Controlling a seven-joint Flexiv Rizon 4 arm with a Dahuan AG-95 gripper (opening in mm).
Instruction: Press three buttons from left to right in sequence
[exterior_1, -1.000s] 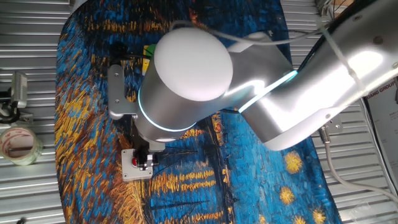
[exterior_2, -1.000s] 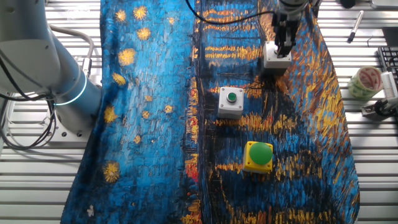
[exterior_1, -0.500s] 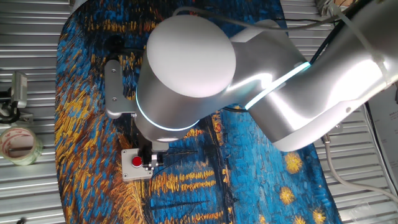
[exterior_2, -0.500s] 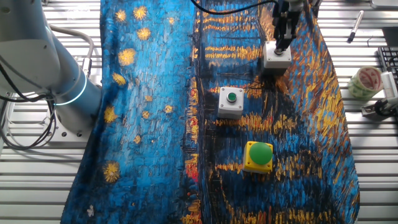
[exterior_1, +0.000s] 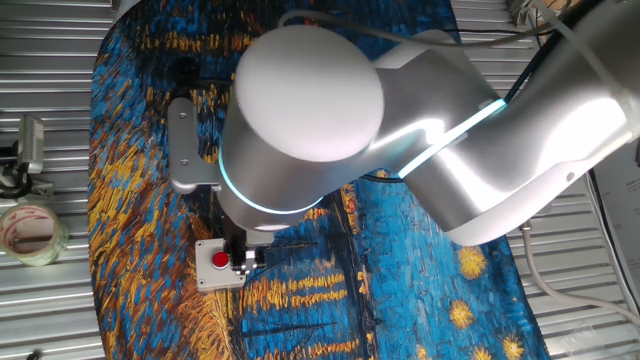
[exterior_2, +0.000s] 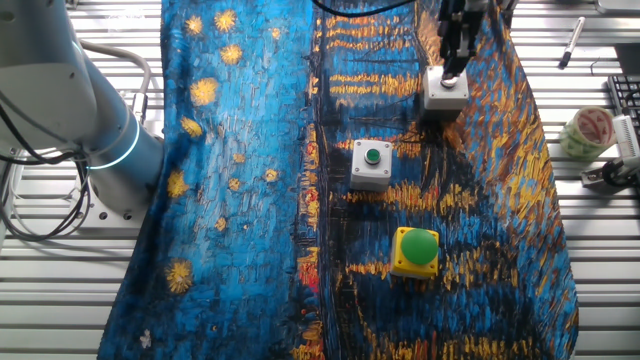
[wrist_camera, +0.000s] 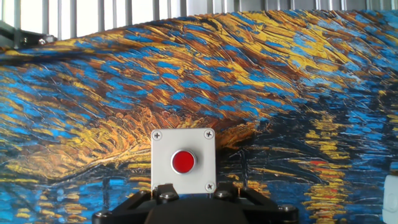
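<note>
red button box (wrist_camera: 183, 162) on painted cloth (exterior_2: 240, 200), far end of my row | gripper (exterior_2: 455, 62) just above it | finger state: partly open | small green box (exterior_2: 371, 164), yellow box (exterior_2: 415, 250) nearer

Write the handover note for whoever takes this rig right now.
Hand: above the red button box, just clear of it; fingers partly open.
Things: on the painted cloth, yellow box with green dome, grey-white box with small green button and the red one stand in a line.
Done: cannot be read from these views whether any button was pressed.
Left: confirm the red press, then retract.
</note>
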